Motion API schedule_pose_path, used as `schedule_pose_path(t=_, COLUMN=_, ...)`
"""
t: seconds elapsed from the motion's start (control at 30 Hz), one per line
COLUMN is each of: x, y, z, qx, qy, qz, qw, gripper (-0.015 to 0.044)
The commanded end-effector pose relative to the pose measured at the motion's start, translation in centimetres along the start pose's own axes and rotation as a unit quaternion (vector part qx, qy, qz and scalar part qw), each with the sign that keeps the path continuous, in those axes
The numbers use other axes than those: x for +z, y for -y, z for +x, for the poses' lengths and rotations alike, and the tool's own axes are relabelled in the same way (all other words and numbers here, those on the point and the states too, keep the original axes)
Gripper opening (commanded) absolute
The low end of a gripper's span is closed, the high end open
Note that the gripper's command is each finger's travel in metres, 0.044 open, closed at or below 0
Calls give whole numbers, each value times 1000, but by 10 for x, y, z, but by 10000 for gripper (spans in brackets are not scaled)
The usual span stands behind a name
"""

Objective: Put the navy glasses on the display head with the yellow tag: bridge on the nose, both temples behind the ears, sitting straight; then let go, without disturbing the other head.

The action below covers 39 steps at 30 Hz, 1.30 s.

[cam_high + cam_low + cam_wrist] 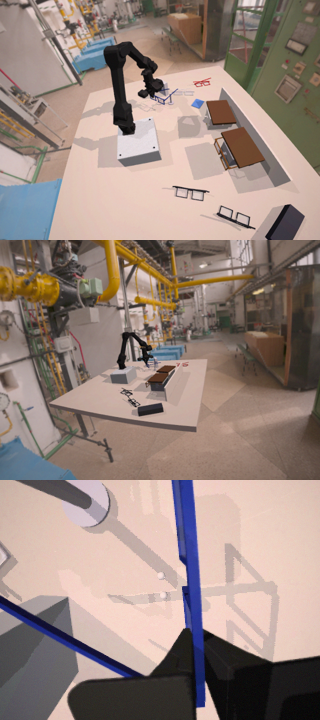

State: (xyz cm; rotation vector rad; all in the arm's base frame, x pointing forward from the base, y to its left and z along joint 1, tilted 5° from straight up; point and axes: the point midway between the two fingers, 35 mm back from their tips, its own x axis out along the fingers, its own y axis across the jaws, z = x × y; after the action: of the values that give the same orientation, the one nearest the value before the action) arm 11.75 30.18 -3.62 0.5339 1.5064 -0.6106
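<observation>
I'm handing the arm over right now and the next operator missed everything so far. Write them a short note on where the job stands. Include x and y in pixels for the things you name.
Gripper (pixel 152 95) (pixel 146 364) (pixel 191 634): shut on the navy glasses (pixel 174 92) (pixel 147 366) (pixel 193 580), holding them above the table.
Heads: apparently the two brown-topped forms; one (pixel 242 147) (pixel 158 377) has brown glasses (pixel 224 162) at its front, the other (pixel 221 112) (pixel 166 368) has none visible. The yellow tag can't be made out.
Done: glasses gripped and lifted.
Left: confirm the tagged head, seat bridge and temples straight, release, leave the other head undisturbed.
</observation>
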Motion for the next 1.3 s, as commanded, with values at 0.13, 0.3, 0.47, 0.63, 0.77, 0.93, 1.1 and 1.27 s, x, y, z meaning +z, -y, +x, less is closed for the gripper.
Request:
schedule_pose_path(t=0.13, x=0, y=0, z=0, qx=-1, qy=-2, qz=3, qw=1000, gripper=0)
schedule_pose_path(t=0.3, x=0, y=0, z=0, qx=-1, qy=-2, qz=3, qw=1000, gripper=0)
schedule_pose_path(t=0.47, x=2, y=0, z=0, qx=-1, qy=-2, qz=3, qw=1000, gripper=0)
schedule_pose_path(t=0.63, x=6, y=0, z=0, qx=-1, qy=-2, qz=3, qw=1000, gripper=0)
schedule_pose_path(t=0.77, x=7, y=-1, z=-7, qx=0, qy=-2, qz=3, qw=1000, gripper=0)
schedule_pose_path(t=0.93, x=10, y=-1, z=-40, qx=0, qy=-1, qz=3, qw=1000, gripper=0)
schedule_pose_path(t=1.1, x=12, y=0, z=-60, qx=0, qy=-1, qz=3, qw=1000, gripper=0)
schedule_pose_path(t=1.27, x=12, y=-1, z=-60, qx=0, qy=-1, qz=3, qw=1000, gripper=0)
